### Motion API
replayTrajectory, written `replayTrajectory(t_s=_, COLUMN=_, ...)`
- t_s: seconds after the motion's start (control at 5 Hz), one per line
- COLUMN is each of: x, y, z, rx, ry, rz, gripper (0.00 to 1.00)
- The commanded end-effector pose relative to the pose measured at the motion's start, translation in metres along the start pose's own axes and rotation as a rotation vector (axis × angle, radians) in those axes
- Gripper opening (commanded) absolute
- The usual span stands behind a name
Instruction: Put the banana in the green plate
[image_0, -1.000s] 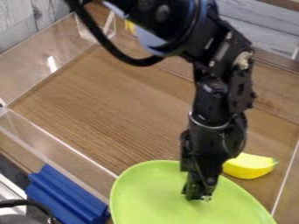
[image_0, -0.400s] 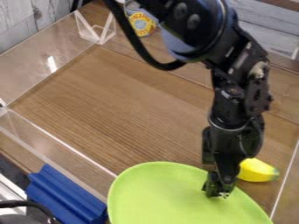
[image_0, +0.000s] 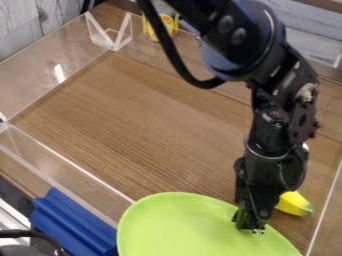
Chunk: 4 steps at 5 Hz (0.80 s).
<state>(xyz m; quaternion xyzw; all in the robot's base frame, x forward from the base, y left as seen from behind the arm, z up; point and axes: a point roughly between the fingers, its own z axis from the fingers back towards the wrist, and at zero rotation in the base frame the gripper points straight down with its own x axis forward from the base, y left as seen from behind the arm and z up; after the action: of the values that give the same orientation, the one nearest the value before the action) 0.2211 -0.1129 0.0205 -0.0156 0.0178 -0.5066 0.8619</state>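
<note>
The banana (image_0: 294, 204) lies on the wooden worktop (image_0: 147, 110) just beside the right-hand rim of the green plate (image_0: 174, 225), not yet in it. Most of it is hidden behind the arm, so only its yellow end with a dark greenish tip shows. The pincer (image_0: 250, 222) points straight down at the plate's right edge, right next to the banana. Its tips are dark and small against the plate, and I cannot tell whether they stand apart or have closed, or whether they touch the banana.

The banana looks like a small, light plastic toy: stiff, smooth and probably a little slippery, with a curve that could make it roll or squirt out of a pinch. The safest hold is likely across its plump middle, with the fingers square to its length, not at the tapering tip.
</note>
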Motion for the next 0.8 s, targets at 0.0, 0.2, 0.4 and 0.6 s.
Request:
replayTrajectory(t_s=0.0, x=0.0073, y=0.0033, z=0.0051, rx=0.023, ry=-0.024, rz=-0.020, gripper=0.00)
replayTrajectory(t_s=0.2, x=0.0078, y=0.0045, z=0.0042, rx=0.027, ry=-0.026, rz=-0.026, gripper=0.00)
replayTrajectory(t_s=0.4, x=0.0073, y=0.0047, z=0.0047, rx=0.031, ry=-0.029, rz=-0.034, gripper=0.00)
replayTrajectory(t_s=0.6, x=0.0068, y=0.0049, z=0.0050, rx=0.034, ry=-0.032, rz=-0.042, gripper=0.00)
